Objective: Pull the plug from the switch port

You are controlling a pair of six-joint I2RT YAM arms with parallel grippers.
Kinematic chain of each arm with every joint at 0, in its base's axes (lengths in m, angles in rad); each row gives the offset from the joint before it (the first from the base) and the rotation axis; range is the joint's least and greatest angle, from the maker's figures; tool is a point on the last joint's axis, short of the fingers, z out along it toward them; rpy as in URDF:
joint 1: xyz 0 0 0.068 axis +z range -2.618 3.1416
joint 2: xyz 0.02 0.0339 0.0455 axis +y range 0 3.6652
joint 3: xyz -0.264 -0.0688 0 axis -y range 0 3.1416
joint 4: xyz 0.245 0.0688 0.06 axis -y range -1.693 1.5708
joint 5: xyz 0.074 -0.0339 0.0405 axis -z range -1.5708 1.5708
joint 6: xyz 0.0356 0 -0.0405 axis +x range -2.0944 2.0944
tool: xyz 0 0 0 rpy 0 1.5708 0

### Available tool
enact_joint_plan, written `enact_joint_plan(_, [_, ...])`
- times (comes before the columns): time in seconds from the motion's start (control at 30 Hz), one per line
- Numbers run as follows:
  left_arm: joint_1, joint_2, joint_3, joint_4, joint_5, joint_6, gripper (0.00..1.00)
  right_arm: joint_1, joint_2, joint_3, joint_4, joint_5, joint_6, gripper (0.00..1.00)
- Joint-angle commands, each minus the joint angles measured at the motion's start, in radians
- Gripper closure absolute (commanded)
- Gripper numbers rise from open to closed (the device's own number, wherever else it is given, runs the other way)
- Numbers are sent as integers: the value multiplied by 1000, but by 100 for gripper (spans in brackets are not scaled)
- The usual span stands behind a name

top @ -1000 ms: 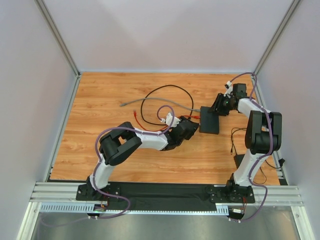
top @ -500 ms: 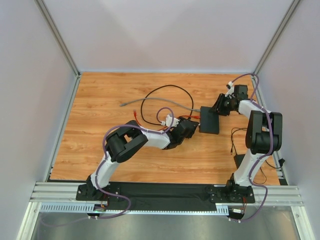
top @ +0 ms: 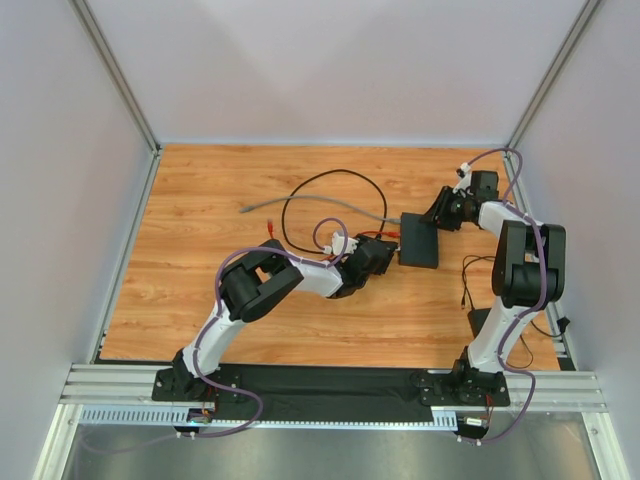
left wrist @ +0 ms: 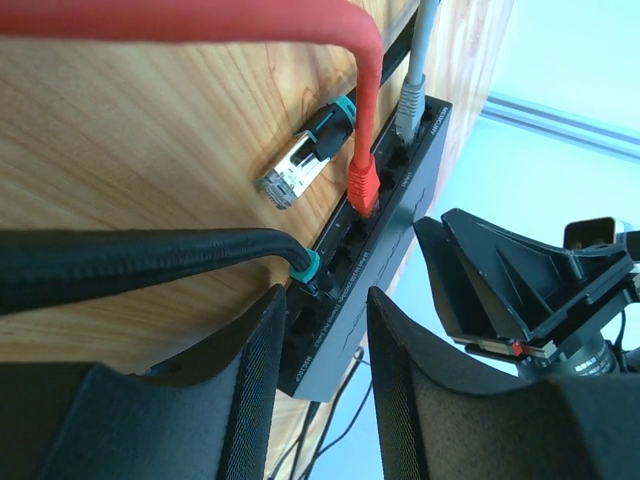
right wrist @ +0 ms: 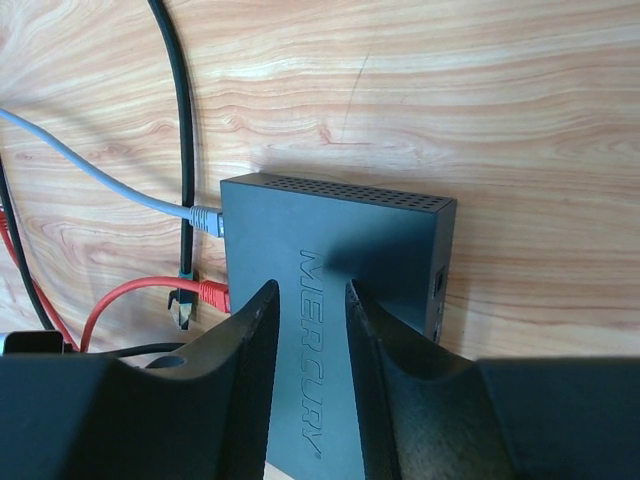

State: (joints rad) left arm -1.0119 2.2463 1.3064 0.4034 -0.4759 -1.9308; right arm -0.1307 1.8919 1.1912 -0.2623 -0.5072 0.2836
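A grey cable (left wrist: 421, 40) and a red cable (left wrist: 200, 18) are trailing over the wooden surface (top: 200, 300). A loose, teal-booted connector (left wrist: 300, 160) is lying beside them. A small black brick (top: 481, 322) is sitting near the right edge.

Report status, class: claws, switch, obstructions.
Left claw open, near black plug. Right claw open over switch. Red plug and grey plug seated alongside.

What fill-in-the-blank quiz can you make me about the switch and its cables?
1. The switch bears the word ____.
2. Between the gray cable and the black cable, the ____ cable is plugged in.
3. The left pincer and the right pincer are both ____.
Missing words: MERCURY; red; open.
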Motion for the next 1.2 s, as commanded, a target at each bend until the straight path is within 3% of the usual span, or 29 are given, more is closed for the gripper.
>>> enact_joint_plan(0.0, [3, 13, 25, 45, 0, -39, 54, -9, 10, -12, 49, -17, 11, 66])
enact_joint_plan(0.33, [7, 47, 33, 64, 48, -82, 57, -17, 19, -10, 58, -42, 20, 69])
enact_joint_plan(0.4, [7, 36, 36, 26, 56, -85, 48, -17, 18, -12, 57, -40, 20, 69])
enact_joint_plan(0.6, [9, 47, 51, 8, 66, -97, 47, -18, 19, -15, 70, -36, 28, 70])
enact_joint_plan(1.17, [18, 95, 60, 77, 109, -119, 66, -20, 27, -10, 72, -51, 26, 74])
